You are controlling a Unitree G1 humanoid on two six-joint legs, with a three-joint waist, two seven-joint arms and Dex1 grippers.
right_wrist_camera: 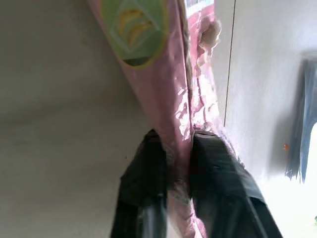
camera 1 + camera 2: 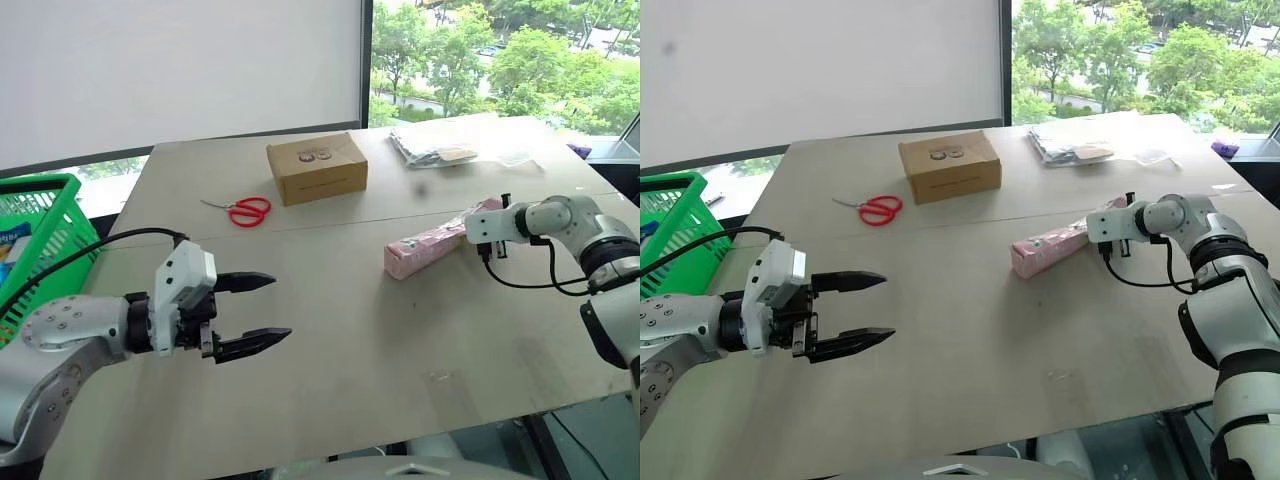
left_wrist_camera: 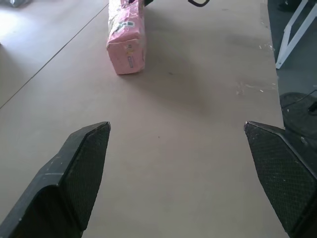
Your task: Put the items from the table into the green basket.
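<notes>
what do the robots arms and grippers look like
Both arms are silver-grey metal with rounded joint housings and black bands. The left gripper has a white boxy block at the wrist and two black pointed fingers with finely textured pads. A black cable loops off each arm; the right gripper carries a white block too.

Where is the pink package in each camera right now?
Left eye: pink package right of centre, beside the table seam.
Right eye: centre-right, near the same seam.
Left wrist: lying beyond the open left gripper.
Right wrist: its crinkled end pinched in the right gripper.
</notes>
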